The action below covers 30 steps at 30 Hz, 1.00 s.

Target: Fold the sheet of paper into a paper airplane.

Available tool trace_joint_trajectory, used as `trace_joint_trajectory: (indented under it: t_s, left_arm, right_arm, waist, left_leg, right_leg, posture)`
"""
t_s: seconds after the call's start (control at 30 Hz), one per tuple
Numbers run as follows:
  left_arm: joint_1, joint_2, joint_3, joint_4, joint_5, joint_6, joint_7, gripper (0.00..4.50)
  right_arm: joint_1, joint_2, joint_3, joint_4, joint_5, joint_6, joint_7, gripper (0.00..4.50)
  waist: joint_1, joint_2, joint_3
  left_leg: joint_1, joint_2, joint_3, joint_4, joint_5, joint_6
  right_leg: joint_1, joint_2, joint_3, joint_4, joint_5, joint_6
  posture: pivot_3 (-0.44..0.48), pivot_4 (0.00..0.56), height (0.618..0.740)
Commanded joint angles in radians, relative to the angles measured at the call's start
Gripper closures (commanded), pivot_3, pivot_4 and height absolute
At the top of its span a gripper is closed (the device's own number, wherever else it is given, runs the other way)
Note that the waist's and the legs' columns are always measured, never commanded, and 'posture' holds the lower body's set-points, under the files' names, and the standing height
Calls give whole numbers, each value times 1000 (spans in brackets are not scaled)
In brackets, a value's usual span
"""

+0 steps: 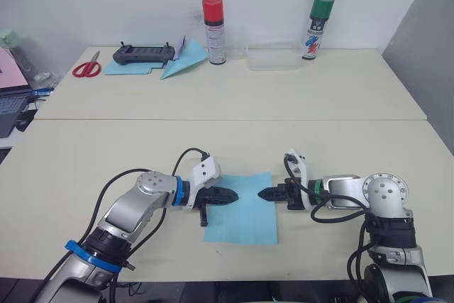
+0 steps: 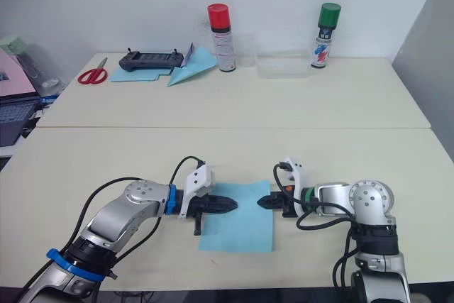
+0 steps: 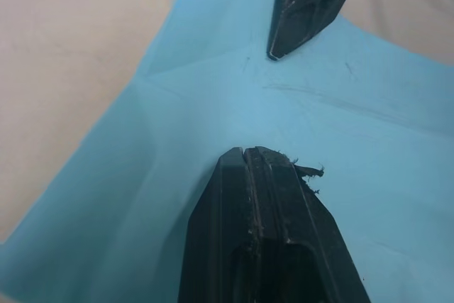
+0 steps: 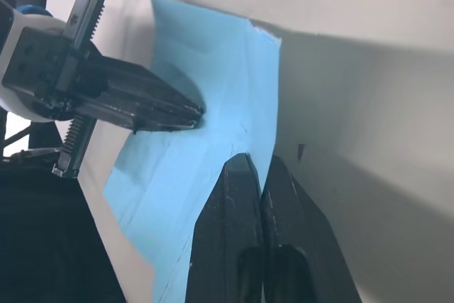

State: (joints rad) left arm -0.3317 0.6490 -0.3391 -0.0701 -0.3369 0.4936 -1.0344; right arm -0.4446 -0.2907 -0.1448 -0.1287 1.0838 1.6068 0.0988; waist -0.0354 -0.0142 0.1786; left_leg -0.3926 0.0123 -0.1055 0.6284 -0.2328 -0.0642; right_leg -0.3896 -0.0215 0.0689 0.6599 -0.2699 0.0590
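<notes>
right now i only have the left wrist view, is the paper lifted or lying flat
Observer: The head views show the paper lying flat near the front edge of the table.
Operator: where does the right gripper come in from
Observer: The right gripper reaches in over the paper's right edge. Its shut tip points at the left gripper, with a gap between them.
Operator: anything else blue out there
Observer: Yes, a dart lies at the far side, beside a controller resting on another sheet.
</notes>
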Motion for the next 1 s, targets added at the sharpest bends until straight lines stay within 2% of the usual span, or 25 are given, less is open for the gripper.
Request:
trace_joint_trajectory:
  t_s: [0.03,0.33,0.37,0.43,0.63,0.7,0.77,0.83,0.9,0.93,1.0]
  left_arm:
    - [24,13,-6,48,69,28,41,4500]
    - [24,4,-9,70,81,8,45,4500]
    - [22,5,-13,72,85,1,40,4500]
    - [23,8,-21,75,94,-14,30,4500]
    - [22,7,-35,94,131,-60,18,4500]
    - [20,9,-36,103,137,-72,13,4500]
    - [19,13,-36,112,140,-83,8,4500]
    - [15,16,-38,121,148,-97,0,4500]
    - [14,16,-37,129,153,-107,-9,4500]
    - [13,16,-36,132,154,-110,-13,4500]
    - [13,17,-38,135,159,-118,-22,4500]
  right_arm:
    - [-9,-20,-36,-12,-18,8,12,4471]
    - [-6,-34,-18,-14,10,8,19,4471]
    - [-3,-38,-17,-16,16,8,17,4305]
    - [3,-41,-15,-22,23,8,13,3870]
    - [8,-104,-28,-63,26,5,11,1853]
    - [-3,-187,5,-126,-73,-100,37,1137]
    - [-25,-297,98,-197,-200,-296,150,520]
    - [-47,-367,177,-252,-307,-494,283,520]
    - [-58,-358,212,-285,-326,-612,397,520]
    - [-54,-347,232,-294,-335,-655,441,995]
    - [-29,-334,324,-313,-395,-752,530,1563]
  waist:
    - [0,0,0]
    - [1,0,0]
    - [2,0,0]
    - [2,0,0]
    - [2,1,-1]
    - [3,1,-1]
    - [3,1,-1]
    - [1,1,-1]
    - [-3,2,-1]
    - [-5,3,-2]
    - [-7,3,-2]
  left_leg:
    - [0,0,0,0,0,0]
    - [0,0,0,0,0,0]
    - [0,0,0,0,0,0]
    - [0,0,0,0,0,0]
    - [1,0,0,0,0,0]
    - [1,0,0,0,0,0]
    - [1,-1,0,1,0,0]
    - [0,-1,1,0,0,0]
    - [2,0,1,-1,0,0]
    - [3,1,2,-1,0,0]
    - [3,1,1,-2,0,0]
  right_leg:
    - [0,0,0,0,0,0]
    - [0,0,0,0,0,0]
    - [0,0,0,-1,0,0]
    - [0,0,0,-1,0,0]
    - [1,0,1,-1,-3,-6]
    - [1,0,1,-1,-3,-6]
    - [1,0,2,-2,-3,-6]
    - [1,0,2,-3,-3,-6]
    - [1,0,1,-3,-3,-5]
    - [1,1,1,-3,-3,-5]
    - [1,1,1,-3,-3,-5]
  posture:
    - [0,150,740]
    - [0,150,740]
    - [0,150,740]
    - [0,150,740]
    - [0,150,740]
    - [0,150,740]
    - [0,150,740]
    - [0,150,740]
    - [0,150,740]
    - [0,150,740]
    - [0,150,740]
